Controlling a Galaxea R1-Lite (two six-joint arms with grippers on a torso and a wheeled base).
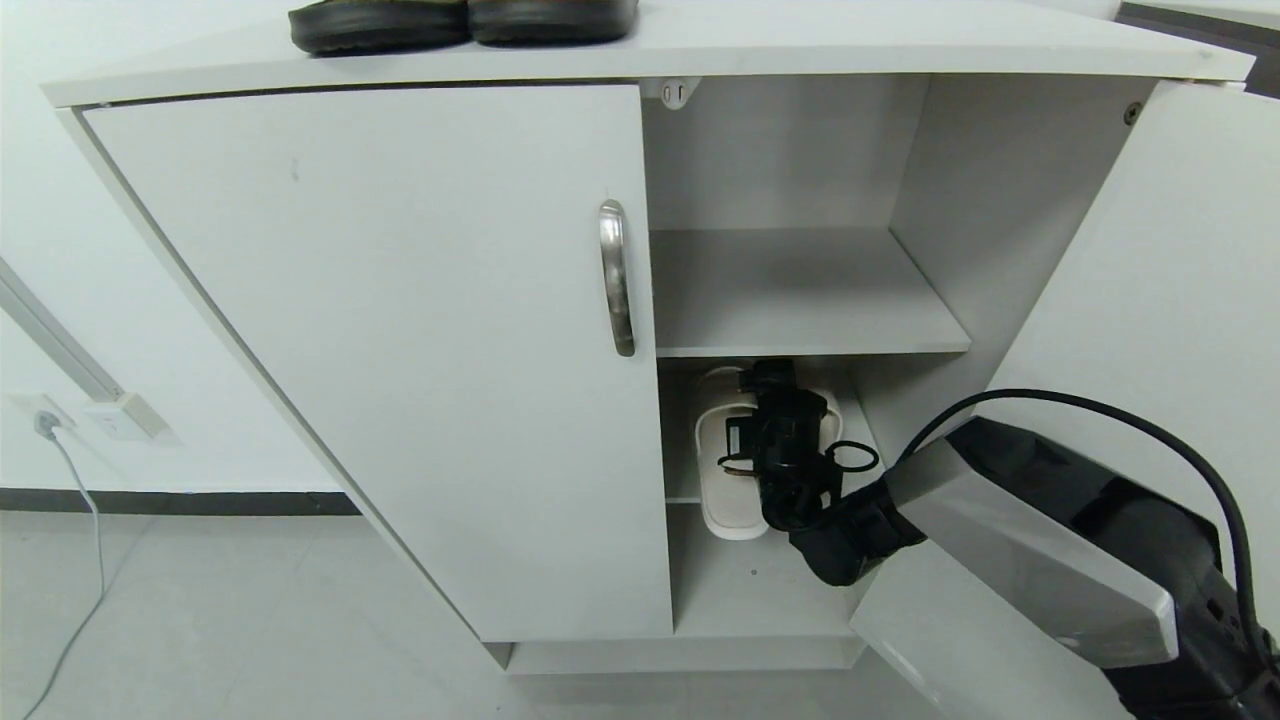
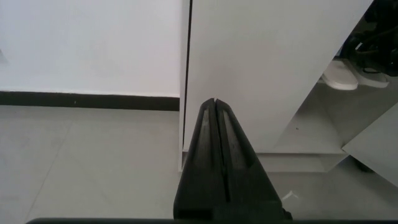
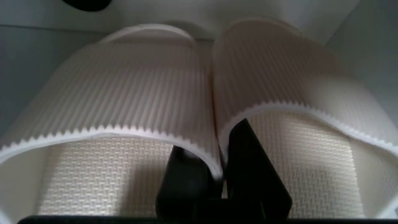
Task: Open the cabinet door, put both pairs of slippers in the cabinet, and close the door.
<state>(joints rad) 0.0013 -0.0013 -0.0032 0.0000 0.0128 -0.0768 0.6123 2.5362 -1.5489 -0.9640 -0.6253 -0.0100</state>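
Observation:
A pair of white slippers [image 1: 725, 490] [image 3: 155, 93] lies side by side on the low shelf inside the open right half of the cabinet [image 1: 640, 50], toes toward the back. My right gripper [image 1: 768, 385] [image 3: 211, 155] reaches into that compartment and is shut on the two straps where they meet. A pair of black slippers [image 1: 460, 20] rests on the cabinet top at the left. In the left wrist view my left gripper [image 2: 214, 106] is shut and holds nothing, low in front of the closed left door [image 2: 261, 62]; the white slippers [image 2: 341, 78] show beyond it.
The right door [image 1: 1150, 300] stands swung open beside my right arm. The left door [image 1: 400, 350] with its metal handle [image 1: 617, 278] is closed. The middle shelf [image 1: 800, 290] is bare. A wall socket with a cable [image 1: 45, 420] is at the far left above grey floor.

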